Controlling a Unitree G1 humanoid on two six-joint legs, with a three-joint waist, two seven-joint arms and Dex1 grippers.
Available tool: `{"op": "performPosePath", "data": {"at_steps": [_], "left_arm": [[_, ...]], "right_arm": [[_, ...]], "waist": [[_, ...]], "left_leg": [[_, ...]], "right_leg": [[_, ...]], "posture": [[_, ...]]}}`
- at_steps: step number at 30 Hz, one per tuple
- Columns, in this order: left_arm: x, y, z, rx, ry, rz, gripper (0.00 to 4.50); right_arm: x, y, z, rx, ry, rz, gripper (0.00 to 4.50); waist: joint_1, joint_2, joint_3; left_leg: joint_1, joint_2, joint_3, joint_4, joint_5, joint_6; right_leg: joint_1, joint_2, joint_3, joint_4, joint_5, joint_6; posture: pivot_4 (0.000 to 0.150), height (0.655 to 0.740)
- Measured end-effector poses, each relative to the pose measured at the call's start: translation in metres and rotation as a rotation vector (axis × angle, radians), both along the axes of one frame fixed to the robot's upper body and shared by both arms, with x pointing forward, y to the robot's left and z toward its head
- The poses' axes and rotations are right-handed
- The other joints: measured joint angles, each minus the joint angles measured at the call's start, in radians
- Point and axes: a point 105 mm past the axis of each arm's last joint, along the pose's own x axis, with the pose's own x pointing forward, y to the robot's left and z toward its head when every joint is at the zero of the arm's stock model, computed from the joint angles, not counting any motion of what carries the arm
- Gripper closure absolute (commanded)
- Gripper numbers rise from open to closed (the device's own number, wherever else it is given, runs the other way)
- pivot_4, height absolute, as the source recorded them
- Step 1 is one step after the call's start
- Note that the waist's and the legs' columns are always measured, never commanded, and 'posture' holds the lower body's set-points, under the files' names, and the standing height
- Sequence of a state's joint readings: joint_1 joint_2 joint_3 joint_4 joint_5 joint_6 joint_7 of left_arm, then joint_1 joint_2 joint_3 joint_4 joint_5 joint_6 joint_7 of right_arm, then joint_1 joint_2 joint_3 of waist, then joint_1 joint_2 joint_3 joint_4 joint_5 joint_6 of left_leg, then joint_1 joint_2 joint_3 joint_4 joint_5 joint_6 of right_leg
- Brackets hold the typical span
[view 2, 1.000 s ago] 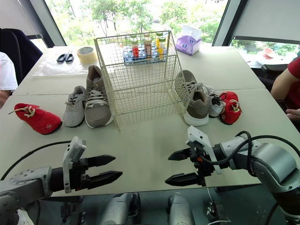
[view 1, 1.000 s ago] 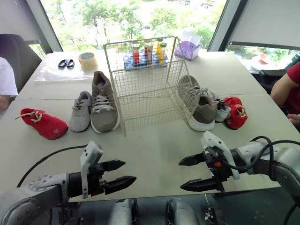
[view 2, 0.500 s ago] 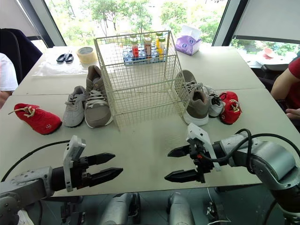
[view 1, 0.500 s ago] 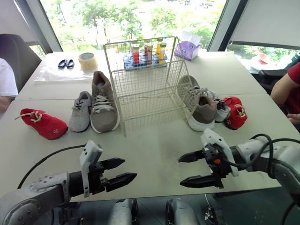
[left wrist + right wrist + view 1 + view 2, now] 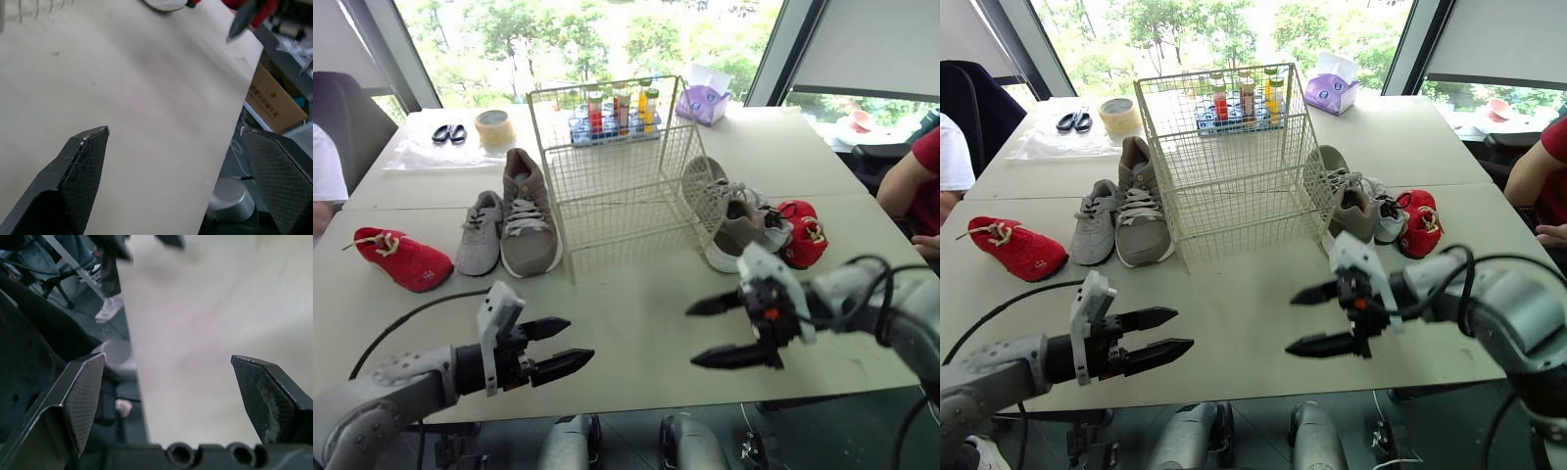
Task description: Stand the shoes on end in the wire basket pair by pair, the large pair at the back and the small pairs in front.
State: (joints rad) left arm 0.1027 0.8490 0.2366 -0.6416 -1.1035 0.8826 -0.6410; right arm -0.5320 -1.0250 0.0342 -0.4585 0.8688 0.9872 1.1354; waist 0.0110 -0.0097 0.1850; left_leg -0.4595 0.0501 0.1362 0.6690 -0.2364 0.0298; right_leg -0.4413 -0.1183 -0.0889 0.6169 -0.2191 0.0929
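An empty white wire basket stands mid-table. To its left lie a large taupe shoe, a small grey shoe and a small red shoe. On the basket's right lie the matching taupe shoe, a grey shoe and a red shoe. My left gripper hovers open over the table's near edge, holding nothing. Over the near right part of the table, my right gripper is open and empty, short of the right-hand shoes.
Behind the basket stands a blue rack of bottles. A purple tissue box, a tape roll and scissors lie at the back. People sit at the left and right edges. A cardboard box sits on the floor.
My right gripper has risen and moved slightly forward over the table. The left gripper has crept a little forward. Both stay open.
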Motion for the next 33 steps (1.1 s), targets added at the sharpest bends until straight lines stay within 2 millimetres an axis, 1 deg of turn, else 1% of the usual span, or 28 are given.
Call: {"op": "performPosePath", "data": {"at_steps": [2, 3, 4, 7, 8, 10, 12, 13, 16, 18, 20, 23, 25, 26, 30, 31, 33], "left_arm": [[0.008, 0.009, 0.024, 0.025, -0.070, -0.019, 0.06], [0.011, 0.012, 0.035, 0.031, -0.097, -0.023, 0.06], [0.016, 0.016, 0.051, 0.044, -0.144, -0.028, 0.06], [0.023, 0.017, 0.086, 0.080, -0.280, -0.055, 0.06], [0.023, 0.015, 0.091, 0.077, -0.296, -0.065, 0.06], [0.019, 0.008, 0.098, 0.052, -0.306, -0.102, 0.06], [0.013, 0.001, 0.099, 0.037, -0.295, -0.133, 0.06], [0.009, -0.003, 0.098, 0.036, -0.294, -0.152, 0.06], [-0.002, -0.007, 0.086, 0.116, -0.257, -0.178, 0.06], [-0.006, -0.009, 0.078, 0.159, -0.246, -0.185, 0.06], [-0.007, -0.012, 0.078, 0.155, -0.254, -0.180, 0.06], [-0.007, -0.014, 0.079, 0.135, -0.264, -0.166, 0.00], [-0.007, -0.016, 0.080, 0.130, -0.267, -0.161, 0.00], [-0.007, -0.016, 0.081, 0.127, -0.268, -0.160, 0.00], [-0.005, -0.017, 0.084, 0.115, -0.282, -0.147, 0.00], [-0.005, -0.017, 0.084, 0.108, -0.286, -0.145, 0.00], [-0.004, -0.018, 0.084, 0.100, -0.290, -0.142, 0.00]], "right_arm": [[0.014, -0.005, 0.035, -0.023, -0.153, 0.009, 0.06], [0.020, -0.006, 0.047, -0.034, -0.208, 0.019, 0.06], [0.029, -0.008, 0.059, -0.053, -0.268, 0.034, 0.06], [0.056, -0.008, 0.076, -0.121, -0.392, 0.085, 0.06], [0.063, -0.006, 0.078, -0.147, -0.421, 0.108, 0.06], [0.085, -0.001, 0.071, -0.228, -0.470, 0.155, 0.06], [0.101, 0.001, 0.057, -0.310, -0.480, 0.194, 0.06], [0.107, 0.000, 0.047, -0.348, -0.468, 0.210, 0.06], [0.119, -0.003, 0.023, -0.413, -0.431, 0.252, 0.06], [0.124, -0.001, 0.019, -0.427, -0.428, 0.263, 0.06], [0.129, 0.002, 0.020, -0.454, -0.456, 0.279, 0.06], [0.135, 0.003, 0.015, -0.508, -0.488, 0.295, 0.85], [0.137, 0.004, 0.009, -0.525, -0.475, 0.299, 1.76], [0.137, 0.005, 0.007, -0.529, -0.471, 0.301, 2.31], [0.140, 0.009, 0.005, -0.548, -0.479, 0.294, 4.29], [0.141, 0.009, 0.007, -0.551, -0.491, 0.286, 4.41], [0.141, 0.011, 0.007, -0.557, -0.492, 0.287, 4.41]], "waist": [[0.001, 0.000, 0.000], [0.001, 0.000, 0.000], [-0.001, 0.000, 0.000], [-0.008, 0.000, 0.000], [-0.011, 0.000, 0.000], [-0.024, 0.000, 0.000], [-0.029, 0.000, 0.000], [-0.029, 0.000, 0.001], [-0.028, 0.001, 0.001], [-0.029, 0.002, 0.002], [-0.028, 0.002, 0.002], [-0.028, 0.002, 0.002], [-0.028, 0.002, 0.002], [-0.028, 0.002, 0.002], [-0.028, 0.002, 0.002], [-0.027, 0.002, 0.002], [-0.027, 0.002, 0.002]], "left_leg": [[-0.001, 0.000, 0.000, -0.001, 0.000, 0.000], [-0.001, 0.000, 0.000, -0.001, 0.000, 0.000], [-0.002, 0.000, 0.000, -0.001, 0.000, 0.000], [-0.002, -0.003, 0.002, -0.001, 0.004, -0.002], [-0.002, -0.003, 0.004, -0.001, 0.004, -0.002], [-0.002, -0.002, 0.004, -0.002, 0.005, -0.003], [-0.002, -0.002, 0.004, -0.002, 0.005, -0.003], [-0.002, -0.002, 0.004, -0.002, 0.006, -0.003], [-0.002, -0.002, 0.004, -0.002, 0.007, -0.005], [-0.002, -0.002, 0.004, -0.002, 0.007, -0.006], [-0.001, -0.002, 0.003, -0.002, 0.008, -0.007], [-0.001, -0.002, 0.002, -0.002, 0.008, -0.008], [-0.001, -0.002, 0.002, -0.002, 0.008, -0.008], [-0.001, -0.002, 0.002, -0.002, 0.009, -0.008], [-0.001, -0.002, 0.001, -0.002, 0.009, -0.009], [-0.001, -0.002, 0.001, -0.002, 0.009, -0.009], [-0.001, -0.002, 0.001, -0.002, 0.009, -0.009]], "right_leg": [[-0.001, 0.000, 0.000, -0.001, 0.000, 0.000], [-0.001, 0.000, 0.000, -0.002, 0.000, 0.000], [-0.001, 0.000, 0.000, -0.002, 0.000, 0.000], [0.002, 0.000, 0.000, -0.003, 0.000, 0.001], [0.003, 0.000, 0.000, -0.002, 0.000, 0.001], [0.002, 0.001, 0.000, -0.001, 0.002, 0.005], [0.002, 0.001, 0.000, 0.001, 0.002, 0.005], [0.001, 0.001, 0.000, 0.002, 0.002, 0.006], [0.000, 0.002, 0.000, 0.004, 0.002, 0.007], [0.000, 0.002, 0.000, 0.006, 0.002, 0.006], [0.000, 0.002, 0.000, 0.007, 0.002, 0.006], [0.000, 0.002, 0.000, 0.009, 0.001, 0.006], [-0.001, 0.002, 0.000, 0.010, 0.001, 0.006], [-0.001, 0.002, 0.000, 0.010, 0.001, 0.006], [-0.001, 0.002, 0.000, 0.012, 0.001, 0.006], [-0.001, 0.002, 0.000, 0.012, 0.001, 0.006], [-0.001, 0.003, 0.000, 0.012, 0.001, 0.006]], "posture": [[0.150, 0.7351], [0.150, 0.7351], [0.150, 0.7351], [0.150, 0.7351], [0.150, 0.7351], [0.150, 0.7351], [0.150, 0.7351], [0.150, 0.7351], [0.150, 0.7351], [0.150, 0.7351], [0.150, 0.7351], [0.150, 0.7351], [0.150, 0.7351], [0.150, 0.7351], [0.150, 0.7351], [0.150, 0.7351], [0.150, 0.7351]]}}
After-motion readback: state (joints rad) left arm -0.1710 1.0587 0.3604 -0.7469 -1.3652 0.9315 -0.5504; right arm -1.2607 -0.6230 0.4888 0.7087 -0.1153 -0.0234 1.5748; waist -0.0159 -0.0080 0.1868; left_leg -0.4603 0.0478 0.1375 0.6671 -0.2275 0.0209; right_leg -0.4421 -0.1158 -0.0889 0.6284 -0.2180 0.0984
